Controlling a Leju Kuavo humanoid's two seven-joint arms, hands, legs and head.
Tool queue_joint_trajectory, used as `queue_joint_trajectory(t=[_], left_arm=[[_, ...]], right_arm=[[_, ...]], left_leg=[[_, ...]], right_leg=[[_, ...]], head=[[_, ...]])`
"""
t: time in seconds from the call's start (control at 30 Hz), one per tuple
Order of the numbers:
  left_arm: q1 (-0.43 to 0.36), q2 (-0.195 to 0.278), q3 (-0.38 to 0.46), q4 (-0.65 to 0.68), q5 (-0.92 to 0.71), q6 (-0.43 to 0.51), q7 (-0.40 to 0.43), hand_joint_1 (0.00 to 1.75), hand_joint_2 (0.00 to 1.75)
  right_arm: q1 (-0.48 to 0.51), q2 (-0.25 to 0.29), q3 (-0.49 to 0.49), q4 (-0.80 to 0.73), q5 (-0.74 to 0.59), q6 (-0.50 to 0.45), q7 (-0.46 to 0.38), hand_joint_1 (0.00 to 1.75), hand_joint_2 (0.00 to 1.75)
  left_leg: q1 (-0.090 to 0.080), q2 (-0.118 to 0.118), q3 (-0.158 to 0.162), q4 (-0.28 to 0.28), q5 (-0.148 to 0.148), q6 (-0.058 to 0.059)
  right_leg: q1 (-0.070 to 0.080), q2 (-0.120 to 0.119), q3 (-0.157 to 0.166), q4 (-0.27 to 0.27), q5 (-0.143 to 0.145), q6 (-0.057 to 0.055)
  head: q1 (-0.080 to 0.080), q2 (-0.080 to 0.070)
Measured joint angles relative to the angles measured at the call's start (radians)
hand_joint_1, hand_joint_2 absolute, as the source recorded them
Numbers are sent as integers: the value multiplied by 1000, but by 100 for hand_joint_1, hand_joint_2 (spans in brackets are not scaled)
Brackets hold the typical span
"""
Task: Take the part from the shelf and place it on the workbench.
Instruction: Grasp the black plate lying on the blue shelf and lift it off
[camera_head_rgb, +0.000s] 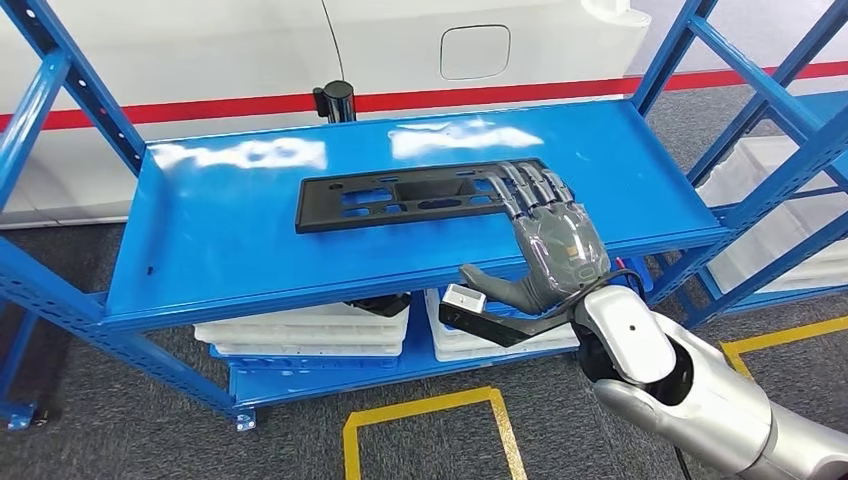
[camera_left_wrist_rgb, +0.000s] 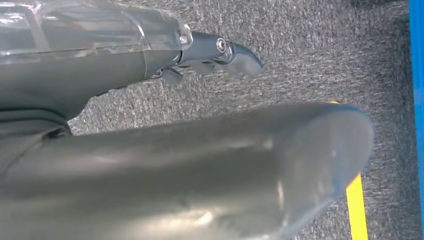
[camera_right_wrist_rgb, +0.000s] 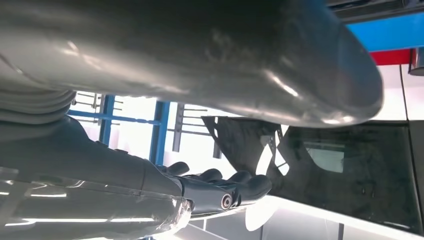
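Part (camera_head_rgb: 400, 198) is what we are after, and it lies flat on the blue shelf (camera_head_rgb: 220, 250), not yet lifted. Our right hand (camera_head_rgb: 548, 240) rests with extended fingers (camera_head_rgb: 520, 185) over its near right end, thumb splayed below the shelf edge; whether they grip yet we cannot tell. Our left hand (camera_left_wrist_rgb: 210, 55) hangs over the floor, seemingly holding nothing. Lifting and carrying to the workbench remain.

Factory or workshop floor. Blue steel shelf rack (camera_head_rgb: 420, 215) with white plastic bins (camera_head_rgb: 300, 335) stacked on its lower tier; grey floor with yellow marking tape (camera_head_rgb: 425, 410); white car body (camera_head_rgb: 400, 45) with fuel flap just beyond.
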Motion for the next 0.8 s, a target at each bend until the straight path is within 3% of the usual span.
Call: queue_joint_trajectory(t=[0.07,0.13,0.3,0.33,0.4,0.43,0.47,0.5,0.53,0.57,0.63,0.67,0.8], left_arm=[[-1,0,0,0,-1,-1,1,0,0],[-2,-1,0,0,-3,-2,3,0,0],[-6,-3,0,0,-9,-3,6,0,0],[-7,-3,0,0,-10,-3,6,0,0],[-8,-4,0,0,-12,-4,6,0,0],[-8,-3,0,0,-13,-4,7,0,0],[-7,-3,0,0,-14,-5,8,0,0],[-7,-3,0,0,-15,-5,9,0,0],[-7,-3,0,0,-16,-5,10,0,0],[-7,-3,0,0,-17,-5,10,0,0],[-8,-2,0,0,-19,-6,10,0,0],[-9,-2,0,0,-20,-6,11,0,0],[-10,-3,0,0,-25,-8,13,0,0]], right_arm=[[-1,1,4,4,-1,0,-2,0,0],[-4,1,6,8,-3,0,-5,0,0],[-7,2,12,16,-17,1,-13,0,0],[-9,3,13,17,-22,1,-14,0,0],[-10,5,16,21,-32,0,-15,0,0],[-10,6,19,24,-39,0,-17,0,0],[-9,7,23,27,-44,0,-20,0,0],[-9,8,27,30,-49,0,-23,0,0],[-9,9,31,33,-53,0,-25,0,0],[-9,10,34,36,-55,0,-27,0,0],[-11,12,38,41,-58,0,-33,0,0],[-12,13,40,43,-58,0,-37,0,0],[-18,22,56,52,-58,2,-54,0,0]], left_leg=[[0,0,13,0,-9,-4],[-2,-1,17,0,-16,-12],[1,-2,12,19,-36,-38],[1,-6,-6,57,-56,-43],[2,-14,-79,186,-110,-48],[2,-16,-118,246,-127,-50],[2,-16,-145,279,-126,-51],[3,-16,-152,273,-104,-51],[3,-15,-137,228,-64,-50],[3,-13,-107,157,-17,-47],[1,-10,-50,38,33,-40],[-1,-9,-36,10,36,-36],[0,-8,-19,-8,27,-13]], right_leg=[[0,1,45,-129,90,-6],[3,2,92,-242,136,-13],[6,3,116,-284,133,-37],[5,2,122,-290,133,-42],[4,-1,130,-292,128,-49],[5,-2,133,-292,125,-51],[5,-3,136,-292,121,-51],[5,-3,142,-292,117,-50],[5,-3,149,-292,111,-48],[4,-3,158,-292,105,-45],[7,-3,171,-289,92,-36],[7,-3,174,-289,87,-31],[5,-4,177,-280,69,-11]], head=[[3,0],[4,0],[-3,0],[-6,0],[-13,0],[-15,0],[-16,0],[-17,0],[-17,0],[-18,0],[-21,0],[-22,0],[-20,0]])
